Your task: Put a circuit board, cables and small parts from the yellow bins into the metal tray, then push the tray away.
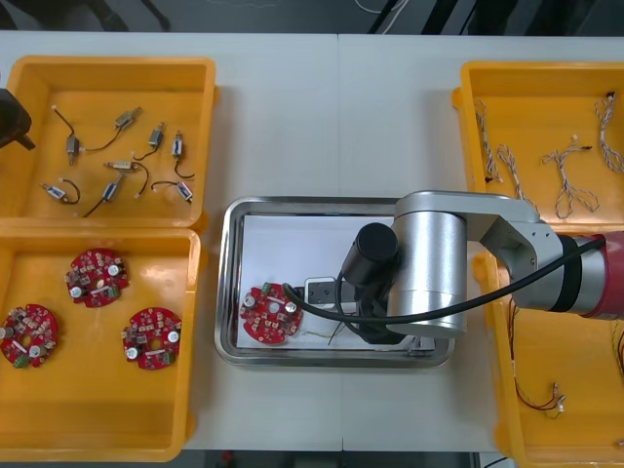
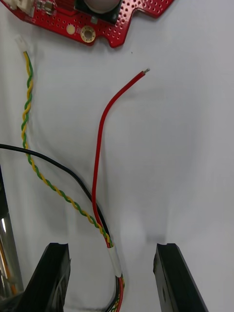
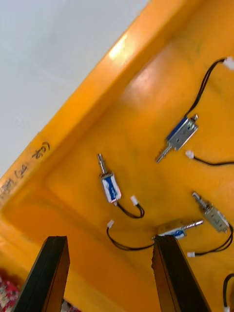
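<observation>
Pale, matte tabletop can be seen under the whole setup, with glossy yellow bins parked at both sides. Starting at the right gripper: its flat black fingers are spread wide and nothing is gripped, though a cable bundle is laid loose between them, touched by neither. That bundle is made up of a smooth red wire with a bare tip, a green-and-yellow twisted pair and a thin black lead, all wrapped by a white band right between the fingertips. It's spread across the white liner of the metal tray, whose rim is shiny and rounded at the corners. Just past the wire ends, a round red circuit board, dotted with tiny holes, is lying in the same tray. Over on the other side, the left gripper is held over the far left bin, fingers parted and empty too, with small metal parts on thin black leads scattered across the bin floor.
</observation>
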Available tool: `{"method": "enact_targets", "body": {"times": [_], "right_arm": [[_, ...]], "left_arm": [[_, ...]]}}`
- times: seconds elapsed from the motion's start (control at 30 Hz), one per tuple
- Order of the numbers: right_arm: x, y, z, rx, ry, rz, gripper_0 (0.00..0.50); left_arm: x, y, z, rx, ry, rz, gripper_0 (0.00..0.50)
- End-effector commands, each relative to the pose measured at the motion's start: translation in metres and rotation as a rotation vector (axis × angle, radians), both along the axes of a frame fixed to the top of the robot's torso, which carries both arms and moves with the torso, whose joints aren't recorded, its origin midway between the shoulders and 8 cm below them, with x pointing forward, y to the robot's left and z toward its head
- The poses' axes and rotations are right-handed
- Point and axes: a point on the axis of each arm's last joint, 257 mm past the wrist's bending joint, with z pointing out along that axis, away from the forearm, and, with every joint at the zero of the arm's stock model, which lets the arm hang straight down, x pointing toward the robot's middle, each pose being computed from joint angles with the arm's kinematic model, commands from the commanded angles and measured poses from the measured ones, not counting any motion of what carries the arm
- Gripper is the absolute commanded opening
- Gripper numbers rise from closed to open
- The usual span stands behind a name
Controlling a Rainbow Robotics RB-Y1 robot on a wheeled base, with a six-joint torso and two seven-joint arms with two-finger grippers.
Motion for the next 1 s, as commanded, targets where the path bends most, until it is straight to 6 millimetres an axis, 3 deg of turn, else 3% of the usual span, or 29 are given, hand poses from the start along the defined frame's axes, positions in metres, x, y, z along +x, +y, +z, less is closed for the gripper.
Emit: {"method": "enact_targets", "body": {"times": [0.03,0.2,0.43,0.77,1.0], "right_arm": [[0.006,0.005,0.012,-0.01,-0.031,0.053,0.5],[0.008,0.004,0.027,0.007,-0.056,0.058,0.5],[0.015,0.008,0.067,0.06,-0.12,0.061,0.5],[0.02,-0.015,0.129,0.021,-0.212,0.01,0.5],[0.026,-0.054,0.164,0.031,-0.191,-0.142,0.5]], "left_arm": [[0.026,0.009,0.037,-0.012,-0.116,0.034,0.5],[0.037,0.006,0.03,-0.027,-0.139,0.035,0.5],[0.047,-0.002,0.001,-0.018,-0.122,0.019,0.5],[0.051,-0.009,-0.036,-0.017,-0.08,0.006,0.5],[0.049,-0.015,-0.054,-0.009,-0.046,-0.006,0.5]]}}
